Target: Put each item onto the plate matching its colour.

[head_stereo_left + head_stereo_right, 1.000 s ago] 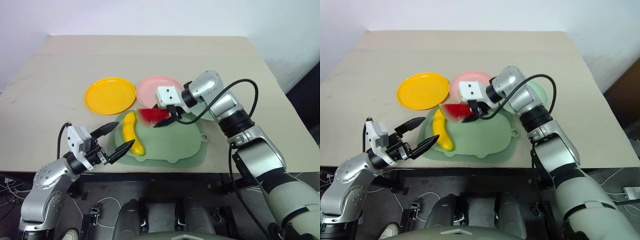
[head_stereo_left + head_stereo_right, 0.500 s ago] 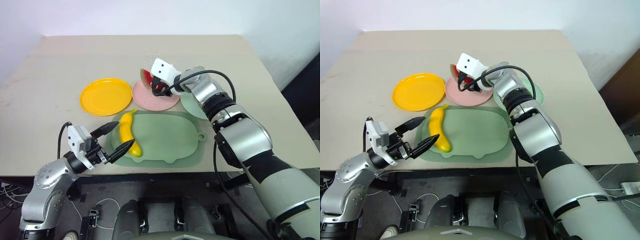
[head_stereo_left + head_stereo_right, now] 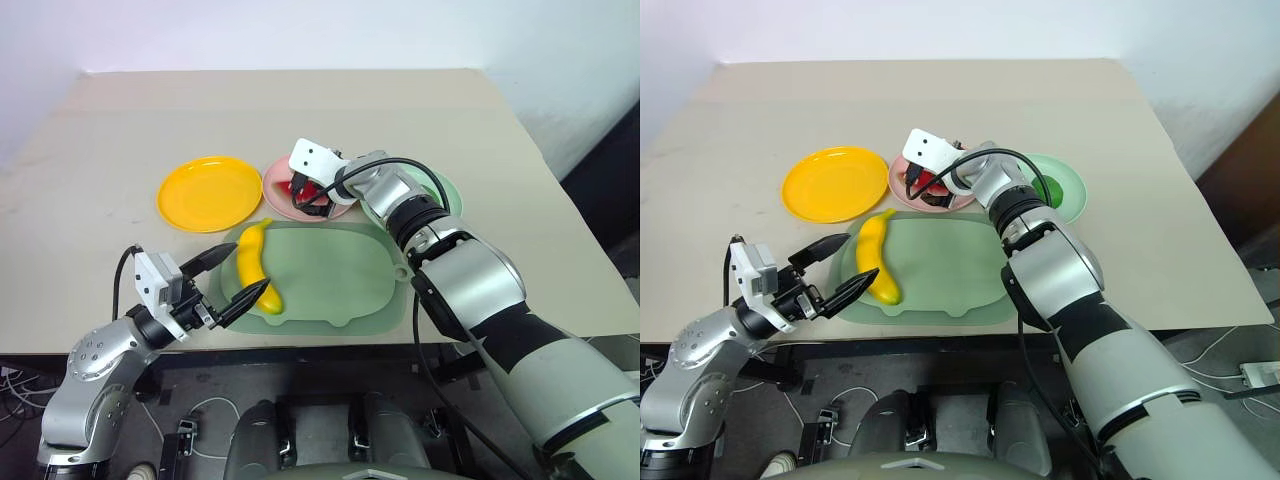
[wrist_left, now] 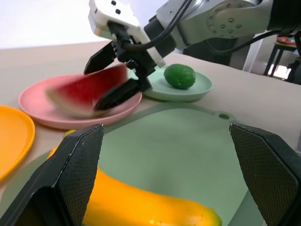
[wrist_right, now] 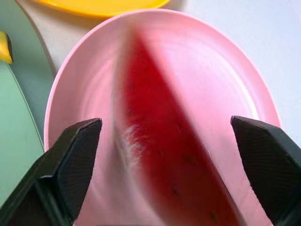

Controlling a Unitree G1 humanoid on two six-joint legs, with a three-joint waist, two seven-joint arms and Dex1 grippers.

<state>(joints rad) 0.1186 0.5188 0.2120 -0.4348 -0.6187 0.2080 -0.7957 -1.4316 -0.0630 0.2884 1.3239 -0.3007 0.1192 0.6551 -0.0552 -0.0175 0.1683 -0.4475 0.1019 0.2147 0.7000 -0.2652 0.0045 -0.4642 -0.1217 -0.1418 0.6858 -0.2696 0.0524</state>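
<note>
Both claws gape wide — right claw point(image 4: 120, 70) empty over the watermelon wedge point(image 4: 87, 92) on the pink plate point(image 4: 35, 106); left claw point(image 3: 228, 278) empty.

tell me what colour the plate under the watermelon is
Pink; the plate shows best in the right wrist view.

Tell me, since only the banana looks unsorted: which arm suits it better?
Left. The left gripper hangs open beside the banana; the right gripper is over the pink plate.
</note>
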